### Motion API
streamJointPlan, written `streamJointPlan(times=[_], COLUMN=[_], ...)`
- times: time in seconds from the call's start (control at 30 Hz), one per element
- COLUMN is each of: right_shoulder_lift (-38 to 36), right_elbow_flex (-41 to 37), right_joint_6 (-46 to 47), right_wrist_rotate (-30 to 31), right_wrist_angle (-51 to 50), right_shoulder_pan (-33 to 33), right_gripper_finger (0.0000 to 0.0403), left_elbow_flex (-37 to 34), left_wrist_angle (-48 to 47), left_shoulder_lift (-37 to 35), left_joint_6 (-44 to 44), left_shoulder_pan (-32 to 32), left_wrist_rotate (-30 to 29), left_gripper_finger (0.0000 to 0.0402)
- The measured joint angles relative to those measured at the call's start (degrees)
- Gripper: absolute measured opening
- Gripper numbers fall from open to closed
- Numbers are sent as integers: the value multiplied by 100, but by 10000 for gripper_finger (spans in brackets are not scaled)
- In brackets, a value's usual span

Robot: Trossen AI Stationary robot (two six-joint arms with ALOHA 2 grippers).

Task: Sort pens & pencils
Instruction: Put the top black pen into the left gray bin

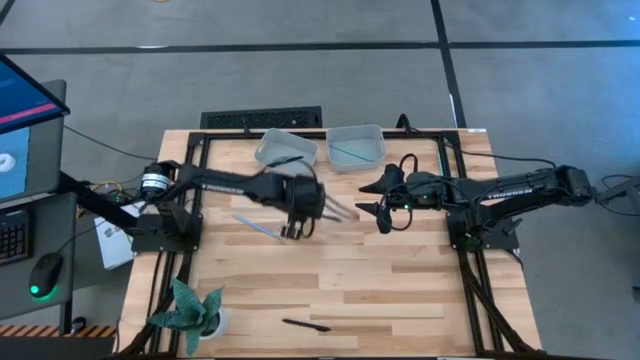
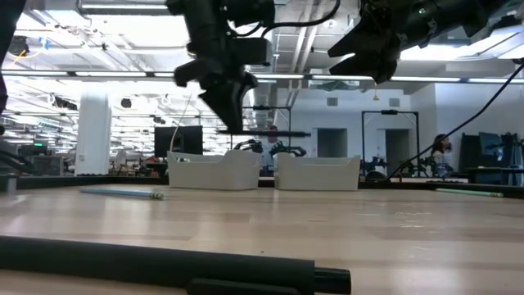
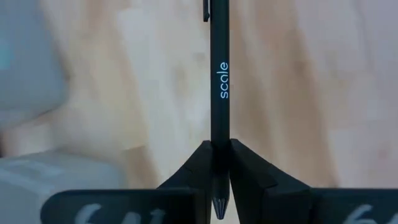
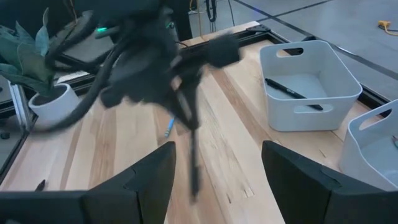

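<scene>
My left gripper (image 1: 297,222) hangs over the middle of the table, shut on a black pen (image 3: 219,81) printed "scale". The pen (image 1: 338,209) sticks out toward the table's right, clear of the wood. A teal stick (image 1: 258,228) lies flat on the table just left of that gripper. Another black pen (image 1: 305,325) lies near the front edge. My right gripper (image 1: 379,206) waits open above the table's right half, with nothing between its fingers (image 4: 149,180). My left gripper pinches the black pen near its writing tip (image 3: 219,142) between its two fingertips. The fingers slant down from above and lie across the pen. The pen's long clip end reaches away toward the table's right, lifted clear of the table.
Two pale bins stand side by side at the far edge. The left bin (image 1: 287,148) holds a black pen (image 4: 289,90), the right bin (image 1: 357,145) a teal stick. A potted plant (image 1: 190,310) stands at the front left corner. Bare wood lies between the arms.
</scene>
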Motion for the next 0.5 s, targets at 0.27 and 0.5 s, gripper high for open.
streamJointPlan(times=[0.27, 0.5], right_shoulder_lift=[0, 2], right_elbow_flex=[0, -2], right_joint_6=[-199, -203], right_wrist_rotate=[-2, 30], right_wrist_angle=[-12, 156], right_shoulder_pan=[-78, -742], right_gripper_finger=[260, 260], left_elbow_flex=[1046, 1745], left_wrist_angle=[-730, -1003], left_shoulder_lift=[-8, -141], left_joint_6=[714, 1403], left_shoulder_pan=[1008, 1963], left_wrist_rotate=[16, 20], left_gripper_finger=[25, 24])
